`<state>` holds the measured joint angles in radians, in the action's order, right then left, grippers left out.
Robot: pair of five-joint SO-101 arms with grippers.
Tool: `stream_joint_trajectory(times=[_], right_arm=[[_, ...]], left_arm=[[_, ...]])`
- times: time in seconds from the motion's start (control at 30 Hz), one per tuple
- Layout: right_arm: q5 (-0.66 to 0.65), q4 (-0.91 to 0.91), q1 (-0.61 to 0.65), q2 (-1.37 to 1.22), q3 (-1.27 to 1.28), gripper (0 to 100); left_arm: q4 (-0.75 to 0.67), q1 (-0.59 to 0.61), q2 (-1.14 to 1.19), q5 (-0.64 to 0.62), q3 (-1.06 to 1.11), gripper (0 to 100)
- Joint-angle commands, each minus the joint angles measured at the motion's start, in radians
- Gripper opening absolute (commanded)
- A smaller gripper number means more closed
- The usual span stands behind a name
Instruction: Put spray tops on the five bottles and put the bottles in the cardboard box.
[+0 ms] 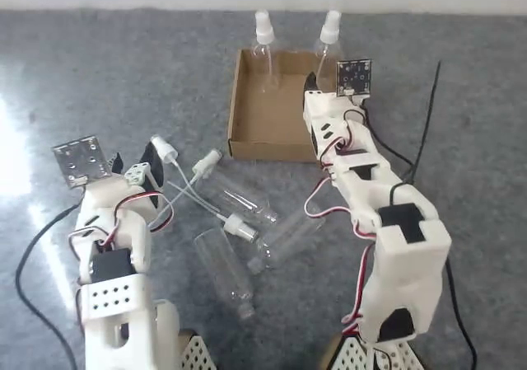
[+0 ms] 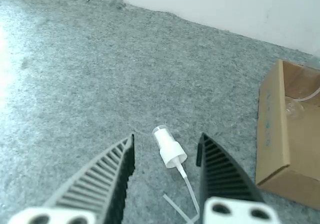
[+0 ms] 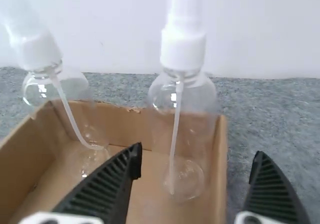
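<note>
- Here, the cardboard box (image 1: 247, 131) sits open in the upper middle of the high view, on the grey tabletop (image 1: 123, 73).
- Two clear capped bottles stand upright inside it against its far wall, spray tops fitted. The left capped bottle (image 1: 264, 53) is near the upper left corner and the right capped bottle (image 1: 328, 49) near the upper right corner.
- The right claw (image 3: 198, 153) hangs over the box's right side, jaws spread wide and holding nothing.
- The left claw (image 2: 166, 138) is at the middle left of the high view, jaws partly open. A loose spray top (image 2: 169, 146) lies on the tabletop between them, touching neither.
- A second spray top (image 1: 207, 162) lies just below the box's lower left corner, and a third spray top (image 1: 241, 227) lies lower, mid-frame.
- Three uncapped bottles lie on their sides around that third top: the upper bottle (image 1: 243, 199), the right-hand bottle (image 1: 288, 231) and the lower bottle (image 1: 224, 263).
</note>
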<state>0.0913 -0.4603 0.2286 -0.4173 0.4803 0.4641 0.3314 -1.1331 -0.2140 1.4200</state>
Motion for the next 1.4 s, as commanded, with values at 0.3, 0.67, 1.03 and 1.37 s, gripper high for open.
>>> stream_joint_trajectory(times=[0.3,0.67,1.03,1.37], right_arm=[[0.002,0.344,-0.002,0.326,0.066,30.3],[0.002,0.766,0.004,0.588,0.061,30.3],[-0.133,1.109,0.087,0.782,0.061,30.3],[-0.235,1.469,0.143,1.029,0.064,30.3]], left_arm=[[-0.031,0.003,-0.029,0.006,-0.013,19],[-0.031,0.005,-0.029,0.006,-0.013,19],[-0.032,0.054,-0.029,0.006,-0.015,19],[-0.032,0.054,-0.029,0.006,-0.015,19]])
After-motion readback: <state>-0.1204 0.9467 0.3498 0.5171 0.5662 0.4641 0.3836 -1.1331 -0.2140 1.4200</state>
